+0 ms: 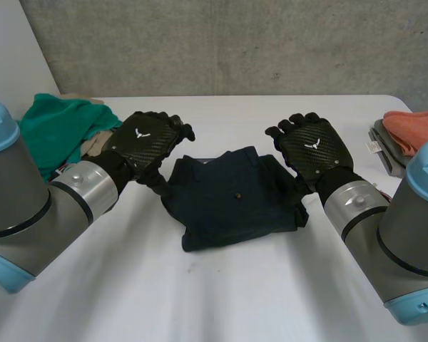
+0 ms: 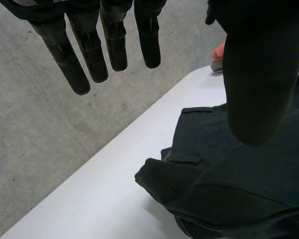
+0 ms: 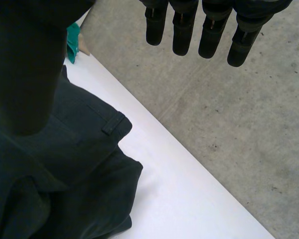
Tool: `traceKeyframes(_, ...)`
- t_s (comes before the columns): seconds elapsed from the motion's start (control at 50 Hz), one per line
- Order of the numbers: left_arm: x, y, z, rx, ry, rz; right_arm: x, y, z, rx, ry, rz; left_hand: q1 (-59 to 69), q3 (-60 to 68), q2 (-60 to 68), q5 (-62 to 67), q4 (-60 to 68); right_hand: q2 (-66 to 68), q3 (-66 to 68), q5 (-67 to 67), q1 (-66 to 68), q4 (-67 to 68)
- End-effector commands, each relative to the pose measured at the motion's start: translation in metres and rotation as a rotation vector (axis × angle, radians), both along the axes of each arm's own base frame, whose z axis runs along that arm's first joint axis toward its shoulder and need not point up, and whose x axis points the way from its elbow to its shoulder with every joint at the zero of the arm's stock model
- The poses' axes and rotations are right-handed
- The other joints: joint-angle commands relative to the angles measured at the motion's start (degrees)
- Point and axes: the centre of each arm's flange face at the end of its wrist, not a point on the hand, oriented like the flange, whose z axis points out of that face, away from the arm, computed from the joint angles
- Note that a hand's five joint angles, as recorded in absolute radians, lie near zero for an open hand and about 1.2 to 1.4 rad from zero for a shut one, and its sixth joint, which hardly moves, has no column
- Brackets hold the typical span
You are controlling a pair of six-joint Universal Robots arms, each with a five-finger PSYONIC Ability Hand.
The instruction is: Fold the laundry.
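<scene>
A dark navy garment (image 1: 232,198), folded into a rough square, lies on the white table (image 1: 221,292) in the middle. My left hand (image 1: 144,142) hovers just left of it, fingers straight, holding nothing. My right hand (image 1: 312,146) hovers at its right edge, also open and empty. In the left wrist view the fingers (image 2: 92,50) stretch out above the table edge, with the garment (image 2: 224,189) under the thumb (image 2: 259,84). In the right wrist view the fingers (image 3: 209,30) are straight, and the garment (image 3: 65,164) with a belt loop lies below the palm.
A teal cloth (image 1: 60,128) lies piled over beige fabric at the far left of the table. At the far right edge sits a stack with an orange cloth (image 1: 414,125) on top of grey ones. A grey concrete wall stands behind the table.
</scene>
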Motion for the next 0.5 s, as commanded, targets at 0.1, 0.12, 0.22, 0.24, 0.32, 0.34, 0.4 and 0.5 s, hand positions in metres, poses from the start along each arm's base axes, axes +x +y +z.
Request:
traceKeyframes(0.1, 0.0, 0.008, -0.006, 0.041, -0.027, -0.018, -0.007, -0.005, 0.005, 0.002, -0.012, -0.042, 2.3, 2.5, 2.6, 2.4, 2.6, -5.7, -5.6, -3.9, -6.3, -6.0)
traceKeyframes(0.12, -0.001, 0.009, -0.007, 0.041, -0.034, -0.024, -0.008, -0.007, 0.006, -0.001, -0.012, -0.046, 1.8, 2.0, 2.1, 1.9, 2.1, -5.7, -5.6, -3.9, -6.3, -6.0)
traceKeyframes(0.22, -0.006, 0.012, -0.031, 0.041, -0.127, -0.06, -0.014, -0.012, 0.009, -0.001, -0.013, -0.071, 1.6, 1.9, 2.0, 1.7, 2.0, -5.7, -5.6, -3.9, -6.3, -6.0)
traceKeyframes(0.24, -0.006, 0.011, -0.035, 0.043, -0.139, -0.062, -0.015, -0.012, 0.008, 0.002, -0.012, -0.071, 1.6, 1.9, 2.0, 1.7, 2.0, -5.7, -5.6, -3.9, -6.3, -6.0)
traceKeyframes(0.32, -0.015, 0.003, -0.051, 0.022, -0.181, -0.082, -0.015, -0.012, 0.005, 0.011, -0.006, -0.073, 4.1, 4.4, 4.5, 4.3, 4.5, -5.7, -5.6, -3.9, -6.3, -6.0)
traceKeyframes(0.34, -0.019, -0.003, -0.059, 0.018, -0.192, -0.08, -0.015, -0.013, 0.002, 0.019, -0.002, -0.074, 6.0, 6.2, 6.3, 6.1, 6.3, -5.7, -5.6, -3.9, -6.3, -6.0)
traceKeyframes(0.4, -0.025, -0.012, -0.073, 0.031, -0.208, -0.068, -0.013, -0.013, -0.003, 0.029, 0.006, -0.071, 10.2, 10.4, 10.5, 10.3, 10.5, -5.7, -5.6, -3.9, -6.3, -6.0)
traceKeyframes(0.5, -0.029, -0.043, -0.082, -0.011, -0.274, 0.065, -0.01, -0.01, -0.007, 0.038, 0.015, -0.065, 56.8, 57.0, 57.1, 56.9, 57.1, -5.7, -5.6, -3.9, -6.3, -6.0)
